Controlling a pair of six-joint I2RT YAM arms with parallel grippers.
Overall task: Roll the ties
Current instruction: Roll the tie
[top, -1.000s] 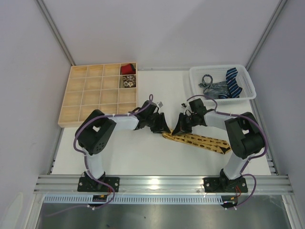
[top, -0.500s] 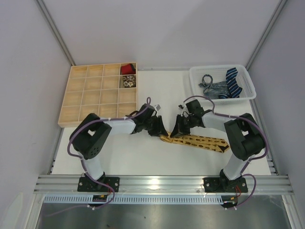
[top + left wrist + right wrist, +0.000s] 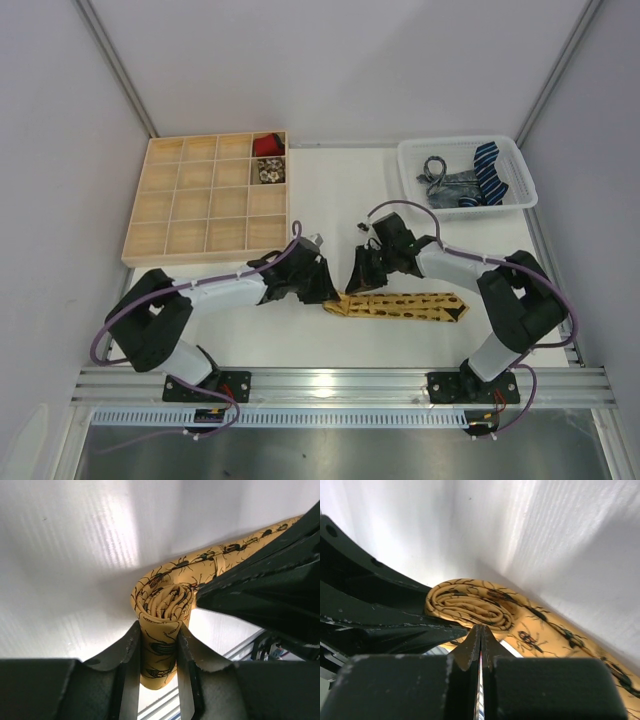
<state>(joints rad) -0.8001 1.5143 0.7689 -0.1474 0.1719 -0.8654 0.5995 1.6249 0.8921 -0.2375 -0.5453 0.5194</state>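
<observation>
Left pincer (image 3: 159, 632) clamps tie roll (image 3: 162, 602) — flanks hidden | right pincer (image 3: 480, 630) closed

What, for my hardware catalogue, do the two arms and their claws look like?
Both the left arm and right arm have white tubular links between bulky black joint housings. A purple cable loops loosely along each. The left claw and right claw are matte black, with flat tapering fingers. No readable markings.

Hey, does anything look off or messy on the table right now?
Only small things. The yellow tie, pinched in the left gripper, is rolled loose and squashed oval rather than round. The grey tie and navy tie lie jumbled in the white basket, not rolled.
</observation>
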